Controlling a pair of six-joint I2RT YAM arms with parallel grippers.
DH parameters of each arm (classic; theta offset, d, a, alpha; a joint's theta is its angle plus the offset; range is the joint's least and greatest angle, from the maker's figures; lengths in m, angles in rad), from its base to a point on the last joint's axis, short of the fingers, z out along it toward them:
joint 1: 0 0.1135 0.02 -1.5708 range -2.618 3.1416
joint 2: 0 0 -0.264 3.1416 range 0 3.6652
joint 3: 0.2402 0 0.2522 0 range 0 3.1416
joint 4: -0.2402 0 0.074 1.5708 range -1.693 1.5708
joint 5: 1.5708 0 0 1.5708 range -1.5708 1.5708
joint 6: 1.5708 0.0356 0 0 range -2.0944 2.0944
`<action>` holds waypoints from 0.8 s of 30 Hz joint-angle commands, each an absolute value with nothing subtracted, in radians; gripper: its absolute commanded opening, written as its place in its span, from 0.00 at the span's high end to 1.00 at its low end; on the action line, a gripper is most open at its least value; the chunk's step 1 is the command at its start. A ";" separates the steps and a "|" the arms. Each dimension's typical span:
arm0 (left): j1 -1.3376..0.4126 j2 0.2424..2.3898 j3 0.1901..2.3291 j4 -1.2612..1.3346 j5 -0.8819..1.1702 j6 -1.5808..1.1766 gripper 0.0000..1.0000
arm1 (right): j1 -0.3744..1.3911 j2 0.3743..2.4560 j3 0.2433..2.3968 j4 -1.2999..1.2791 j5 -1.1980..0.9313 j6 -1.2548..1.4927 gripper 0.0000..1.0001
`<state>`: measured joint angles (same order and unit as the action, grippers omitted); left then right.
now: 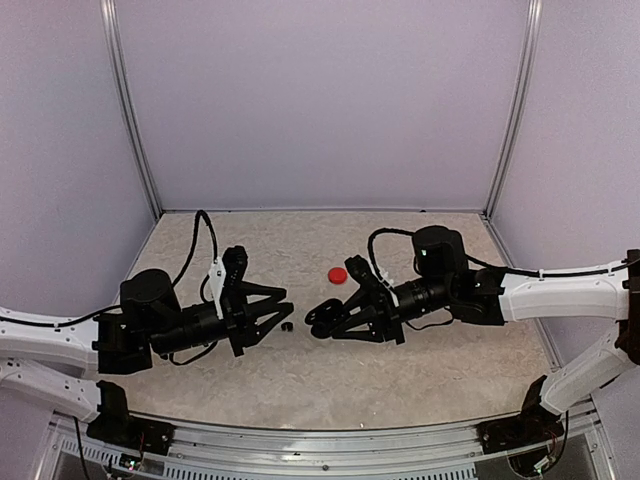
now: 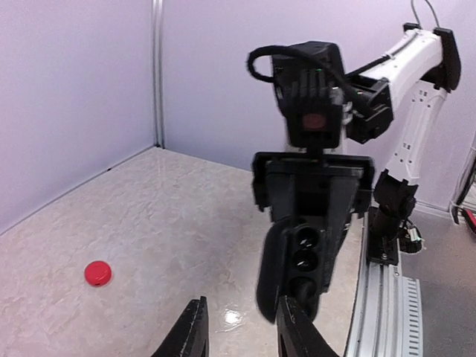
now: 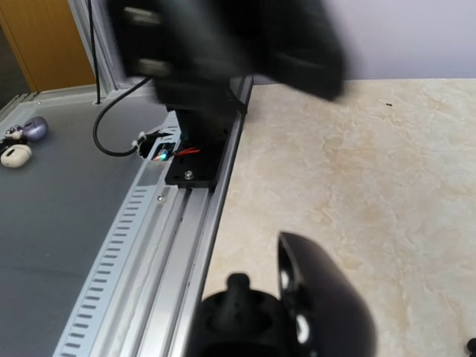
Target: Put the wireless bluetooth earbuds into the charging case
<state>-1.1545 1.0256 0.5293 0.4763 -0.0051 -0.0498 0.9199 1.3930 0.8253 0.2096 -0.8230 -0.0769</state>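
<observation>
Camera above the rig: I read the right gripper (image 1: pixel 328 318) as clamped on a black charging case (image 1: pixel 314 316), held high over the table (image 1: pixel 420 380) and turned toward the left arm; the left gripper (image 1: pixel 290 309) faces it with jaws parted and nothing visible between them; a tiny black item (image 1: pixel 288 326), most likely a black earbud, shows just beside the lower left fingertip; it rests on the table, far below the finger. A red round piece (image 1: pixel 337 274) lies beyond both grippers, apart from them; it looks too large for a bud, so I take it for a second case; no red buds are visible.

Left wrist camera: the case is open straight ahead, lid swung aside, dark wells facing the lens; I cannot tell whether any well is filled; the left fingers (image 2: pixel 195 331) stand a moderate gap apart, empty; the red piece lies far left on the table.

Right wrist camera: the picture is blurred; the case sits at the bottom edge, lid raised; the gripping fingers are not clearly shown; a dark speck (image 3: pixel 470 344) at the lower right corner may be the same bud.

Judgement: the left gripper is up near the case, not yet down at the black bud, with the case offered as receiver. Next move: set the left jaws astride the bud; close gently, since so small a part could flick away; then align it with a well while the right arm stays steady.
</observation>
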 commanded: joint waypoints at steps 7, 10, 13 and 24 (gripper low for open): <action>-0.975 1.077 0.453 0.399 -0.156 -0.284 0.64 | 0.900 1.339 0.806 0.265 -0.829 0.024 1.00; -0.951 1.133 0.471 0.367 -0.203 -0.334 0.65 | 0.898 1.325 0.807 0.255 -0.819 0.038 1.00; -0.918 1.203 0.495 0.317 -0.223 -0.402 0.65 | 0.896 1.318 0.804 0.239 -0.808 0.038 1.00; -0.851 1.429 0.523 0.317 -0.160 -0.459 0.73 | 0.896 1.311 0.759 0.261 -0.803 0.043 1.00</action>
<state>-0.8410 1.3861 0.4843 0.3096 -0.1947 -0.4347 0.9020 1.3342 0.7803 0.2363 -0.8066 0.0288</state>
